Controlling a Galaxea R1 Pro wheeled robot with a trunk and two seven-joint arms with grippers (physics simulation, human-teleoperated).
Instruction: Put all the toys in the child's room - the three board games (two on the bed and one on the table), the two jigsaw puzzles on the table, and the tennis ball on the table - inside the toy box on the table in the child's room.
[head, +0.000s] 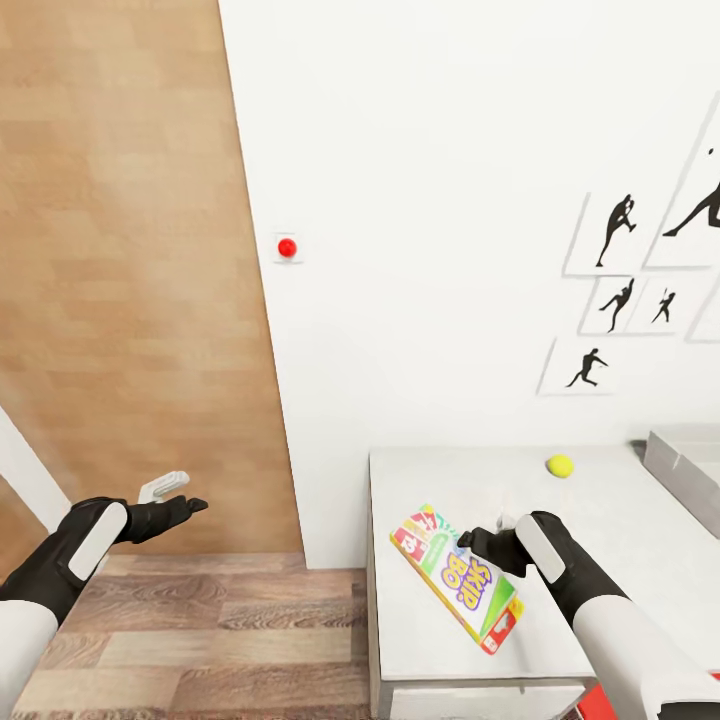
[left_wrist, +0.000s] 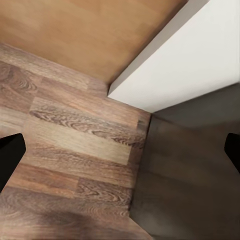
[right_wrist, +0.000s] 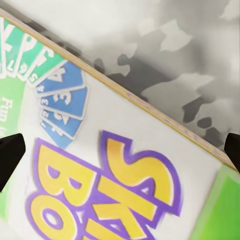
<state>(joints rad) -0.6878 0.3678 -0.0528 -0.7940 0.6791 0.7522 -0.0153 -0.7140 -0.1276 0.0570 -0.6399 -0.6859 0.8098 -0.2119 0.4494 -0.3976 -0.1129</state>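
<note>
My right gripper hovers wide open over the board game, which lies on the table like the tennis ball, both outside the toy box; my left gripper, open and empty, waits over the floor.

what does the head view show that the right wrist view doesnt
The head view takes in the tennis ball lying on the table, a corner of the grey toy box, the silhouette pictures on the white wall, a red button, the wood floor, and the left gripper held over that floor. The right wrist view gives the close detail of the board game: its printed number cards and yellow lettering, framed by two dark fingertips. Both show that game box flat on the grey tabletop, with the right gripper open above it.
</note>
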